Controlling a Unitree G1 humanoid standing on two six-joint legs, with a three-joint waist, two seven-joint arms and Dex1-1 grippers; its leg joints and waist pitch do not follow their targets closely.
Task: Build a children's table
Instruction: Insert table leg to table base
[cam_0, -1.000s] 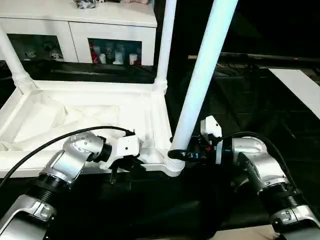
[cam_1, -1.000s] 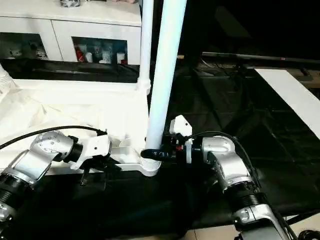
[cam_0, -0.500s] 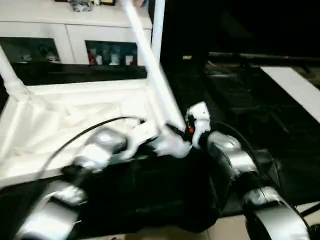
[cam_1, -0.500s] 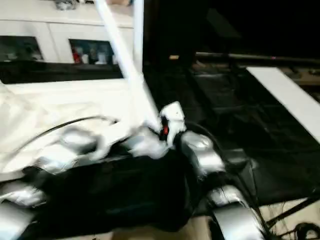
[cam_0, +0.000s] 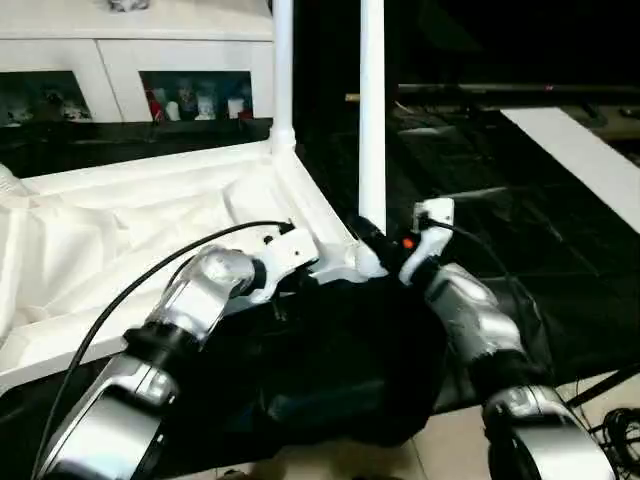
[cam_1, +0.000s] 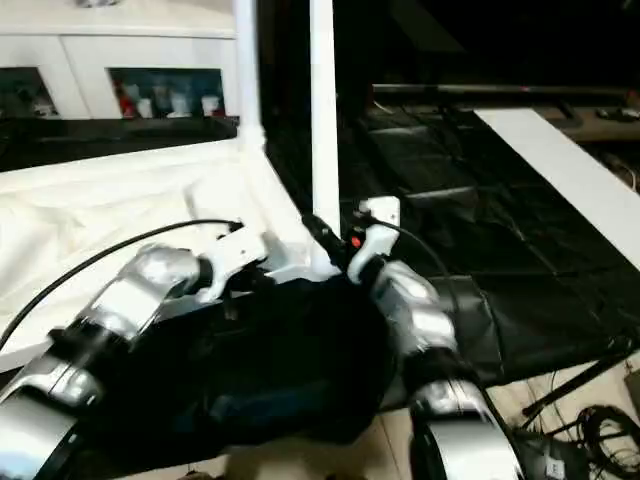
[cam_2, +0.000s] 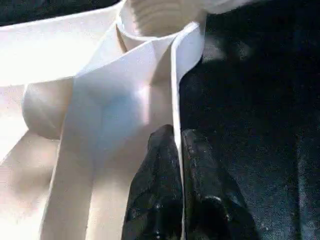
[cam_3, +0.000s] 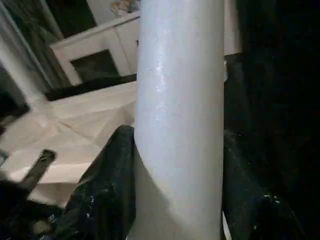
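White table top (cam_0: 120, 230) lying upside down on the black cloth (cam_0: 330, 380), ribs facing up. Near corner socket (cam_0: 365, 262) holding a long white leg (cam_0: 372, 110), standing straight up. Another leg (cam_0: 283, 70) standing upright in the far corner of the top. Left gripper (cam_2: 177, 165) pinching the thin rim of the top right by the near corner, black fingers (cam_2: 155, 195) squeezed tight on it. Right gripper (cam_3: 175, 200) hugging the bottom of the near leg, one finger on each side. White cabinet (cam_0: 140, 70) behind the top.
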